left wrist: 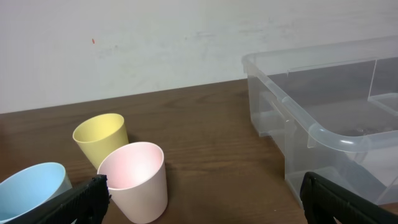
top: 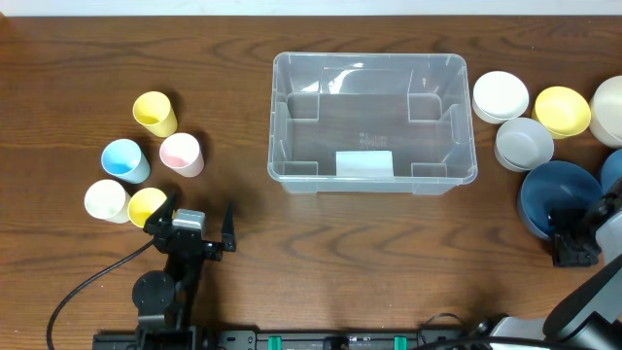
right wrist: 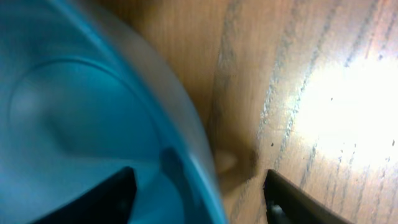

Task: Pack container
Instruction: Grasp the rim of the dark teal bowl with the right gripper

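Clear container (top: 372, 122), 5 cups (top: 181, 153) left of it, bowls (top: 524, 143) right

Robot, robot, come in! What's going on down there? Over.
Left hand open, by the cups. Right hand open, straddling blue bowl rim. Bin empty. Grey bowl close beside, over.

The left gripper (left wrist: 205, 199) gapes wide (fingers level), the right gripper (right wrist: 199, 193) has jaws partly apart.
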